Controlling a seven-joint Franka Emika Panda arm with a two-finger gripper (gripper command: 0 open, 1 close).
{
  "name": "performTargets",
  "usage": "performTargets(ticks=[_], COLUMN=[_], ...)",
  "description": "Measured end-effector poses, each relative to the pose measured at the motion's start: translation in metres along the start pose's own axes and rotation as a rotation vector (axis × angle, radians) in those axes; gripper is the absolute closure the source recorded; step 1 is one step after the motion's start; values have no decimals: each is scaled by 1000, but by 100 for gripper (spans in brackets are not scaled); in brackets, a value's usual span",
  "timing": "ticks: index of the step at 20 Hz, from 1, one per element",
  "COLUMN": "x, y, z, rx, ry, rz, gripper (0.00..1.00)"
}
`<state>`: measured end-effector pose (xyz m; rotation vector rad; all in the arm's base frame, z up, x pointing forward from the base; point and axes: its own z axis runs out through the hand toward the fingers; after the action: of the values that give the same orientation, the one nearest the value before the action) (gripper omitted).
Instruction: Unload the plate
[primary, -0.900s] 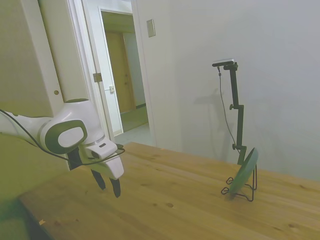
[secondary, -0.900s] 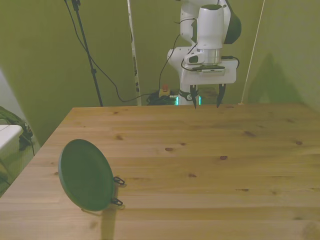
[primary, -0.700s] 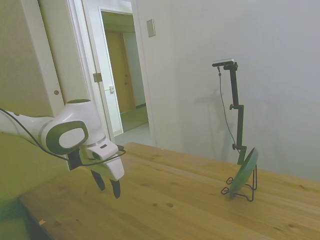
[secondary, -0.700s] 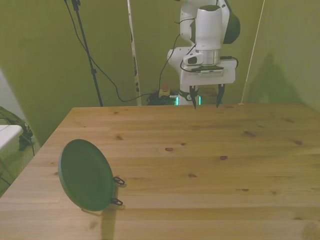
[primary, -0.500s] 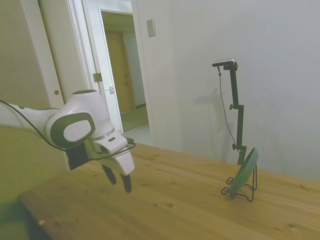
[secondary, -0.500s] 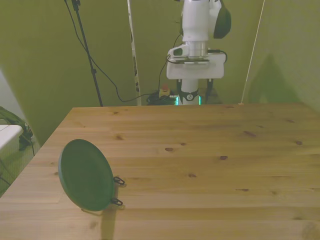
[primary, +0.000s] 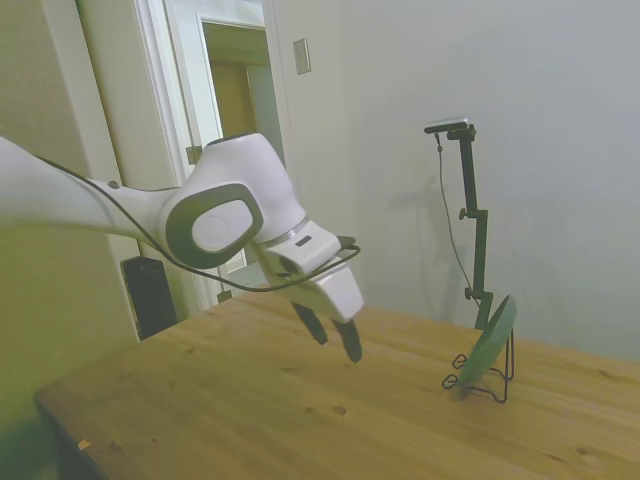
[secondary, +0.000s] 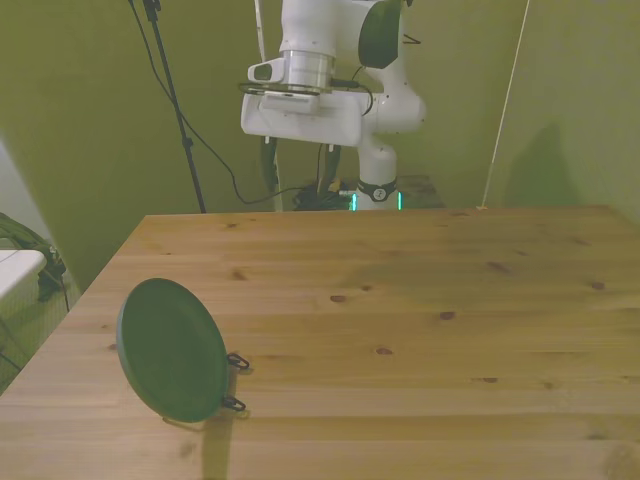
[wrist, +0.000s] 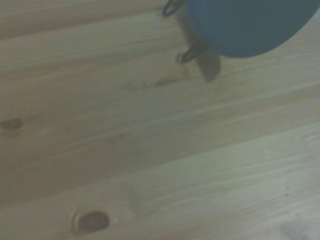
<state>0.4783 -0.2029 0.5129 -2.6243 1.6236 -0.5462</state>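
Hovering claw: I am holding it open, empty, above the table.
Plate: leaning upright in the wire rack.
Writing: none readable.

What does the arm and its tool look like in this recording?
The arm is glossy white with rounded links and a dark grey oval cap on the wrist joint. A thin black cable loops along the wrist. The tool has a white boxy body with two short black fingers. Green lights glow at the base.
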Motion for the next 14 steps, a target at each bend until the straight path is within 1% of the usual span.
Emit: performTargets(ticks=[1, 2, 3, 6, 9, 14], x=[2, -1, -1, 8, 33, 88], y=[-5, -12, -12, -16, -27, -53], z=[2, -3, -3, -7, -3, 14], rx=[0, 10, 11, 54, 66, 34], ry=[0, 4, 6, 72, 148, 287], rz=[-9, -39, -39, -35, 7, 71], gripper=[0, 0, 0, 0, 0, 0])
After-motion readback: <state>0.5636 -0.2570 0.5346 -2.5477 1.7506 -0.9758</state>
